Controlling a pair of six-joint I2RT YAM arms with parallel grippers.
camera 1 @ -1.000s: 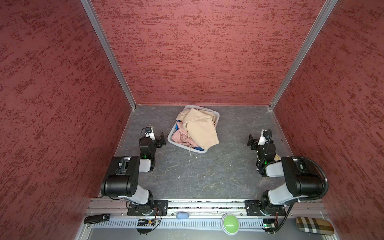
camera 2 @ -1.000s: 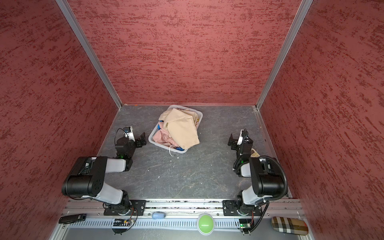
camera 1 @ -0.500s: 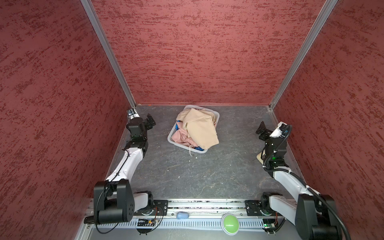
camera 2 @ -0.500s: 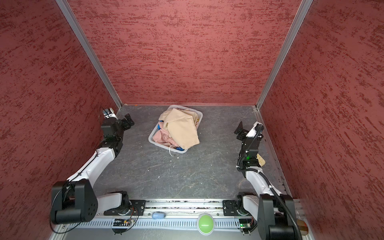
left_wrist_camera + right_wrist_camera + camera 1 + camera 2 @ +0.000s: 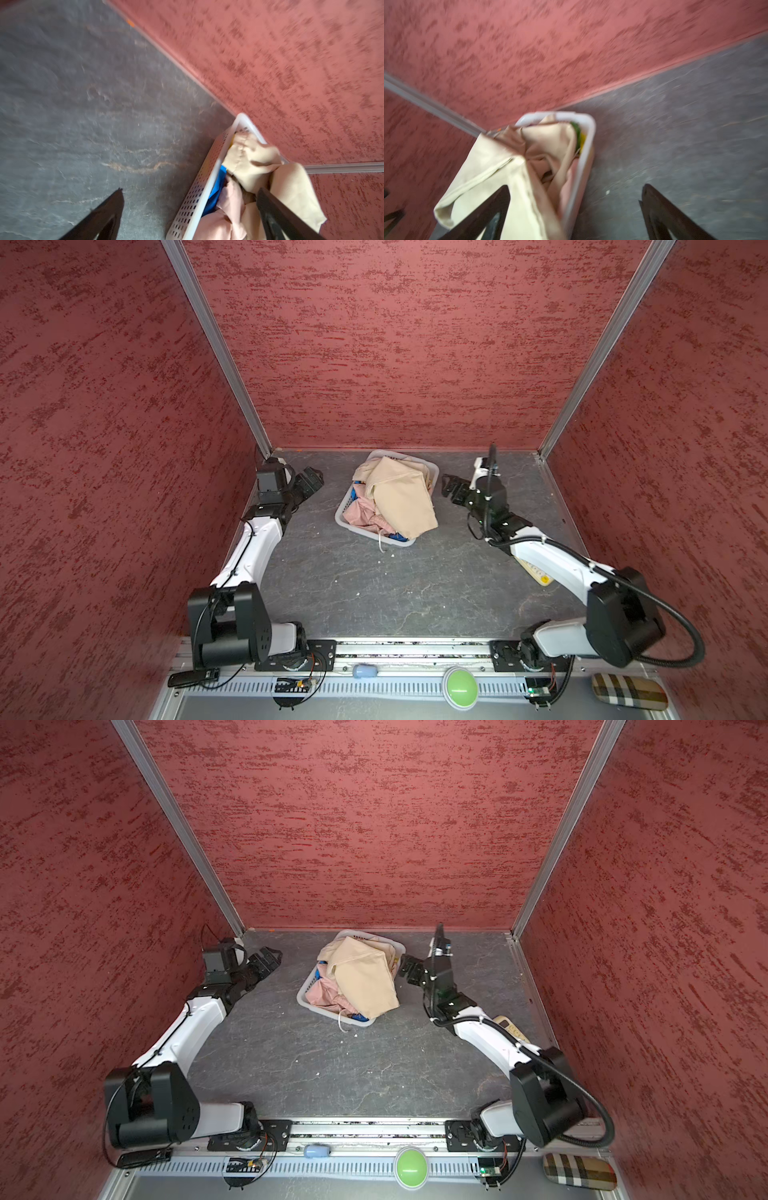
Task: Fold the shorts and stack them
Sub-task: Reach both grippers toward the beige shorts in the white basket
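Top views, both: white perforated basket (image 5: 341,515) at far centre of the grey table (image 5: 374,593), heaped with all three pairs of shorts, none yet folded or stacked. Beige shorts (image 5: 405,497) on top, spilling over the basket's near right rim. Dusty pink shorts (image 5: 361,514) bunched beneath at the near left. Rainbow-striped shorts (image 5: 398,536) mostly buried, showing only as blue scraps at the near rim and along the left wall. White drawstring (image 5: 380,542) hanging over the near rim onto the table. Left gripper (image 5: 311,481) left of the basket and apart from it, above bare table, jaws spread wide and holding nothing. Right gripper (image 5: 451,487) just beside the basket's right side, jaws equally wide, nothing between them. Left wrist view, blurred: perforated basket wall framed between the two dark fingers (image 5: 108,205), with blue cloth and pink folds inside. Right wrist view, also blurred: one finger in front of the beige cloth, its partner over grey table, contact with the cloth impossible to tell; green and yellow stripes peeking out at the basket's rim. Near edge: round green button (image 5: 459,688) and plaid case (image 5: 629,691).
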